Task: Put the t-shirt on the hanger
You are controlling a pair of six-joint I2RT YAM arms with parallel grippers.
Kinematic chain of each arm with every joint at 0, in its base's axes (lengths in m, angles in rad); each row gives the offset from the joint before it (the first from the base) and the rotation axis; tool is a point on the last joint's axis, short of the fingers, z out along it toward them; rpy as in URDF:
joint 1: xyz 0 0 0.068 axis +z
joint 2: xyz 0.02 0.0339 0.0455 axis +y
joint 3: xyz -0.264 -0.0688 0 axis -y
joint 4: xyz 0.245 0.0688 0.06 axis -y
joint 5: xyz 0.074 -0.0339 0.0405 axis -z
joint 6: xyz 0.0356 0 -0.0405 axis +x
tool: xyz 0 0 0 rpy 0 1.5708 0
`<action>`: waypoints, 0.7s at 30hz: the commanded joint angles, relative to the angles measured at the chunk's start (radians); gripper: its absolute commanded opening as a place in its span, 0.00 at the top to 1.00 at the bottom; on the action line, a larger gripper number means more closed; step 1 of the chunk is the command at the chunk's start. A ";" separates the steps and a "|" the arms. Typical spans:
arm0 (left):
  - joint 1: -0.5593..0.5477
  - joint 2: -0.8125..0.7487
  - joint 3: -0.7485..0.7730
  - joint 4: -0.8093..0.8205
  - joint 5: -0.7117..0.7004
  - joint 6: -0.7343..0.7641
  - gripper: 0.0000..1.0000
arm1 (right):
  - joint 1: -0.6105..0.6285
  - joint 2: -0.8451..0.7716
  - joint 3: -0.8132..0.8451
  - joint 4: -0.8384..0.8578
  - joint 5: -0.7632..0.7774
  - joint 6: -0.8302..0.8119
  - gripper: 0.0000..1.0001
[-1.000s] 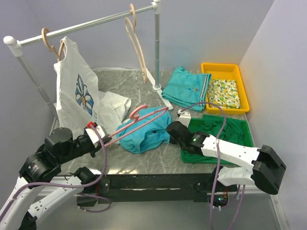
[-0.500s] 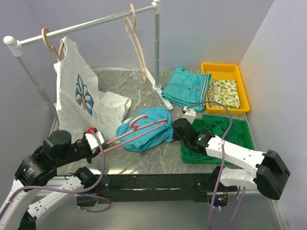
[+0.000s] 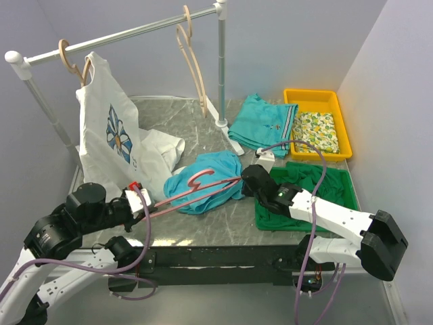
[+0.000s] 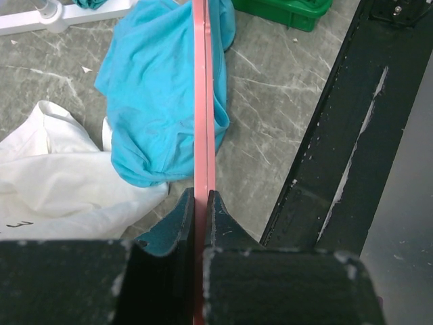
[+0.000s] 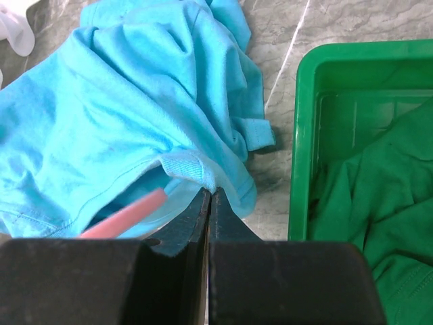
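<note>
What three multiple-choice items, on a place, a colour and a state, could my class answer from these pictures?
1. The lemon-print cloth lies: A on the rail; B in the yellow tray; C in the green tray.
2. The hanger in the left gripper is: A pink; B beige; C white.
3. The right gripper is: A open; B shut on the hanger; C shut on the t-shirt.
Key: 1 B, yellow walls surround it; 2 A, the gripped bar is pink; 3 C, it pinches the hem.

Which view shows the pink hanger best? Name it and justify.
Top external: the pink hanger shows its triangle and hook, over the t-shirt. Left wrist sees it edge-on, clamped in the left end effector. Right wrist catches only its tip against the t-shirt.
</note>
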 commanded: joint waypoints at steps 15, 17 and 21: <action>-0.007 0.079 -0.058 0.163 -0.074 -0.006 0.99 | 0.008 -0.037 0.179 0.053 0.034 -0.173 1.00; -0.007 0.079 -0.062 0.194 -0.083 -0.005 0.99 | 0.014 -0.005 0.234 0.060 0.032 -0.231 1.00; -0.009 0.073 -0.058 0.255 -0.062 0.000 0.99 | 0.047 0.049 0.418 0.071 0.008 -0.323 1.00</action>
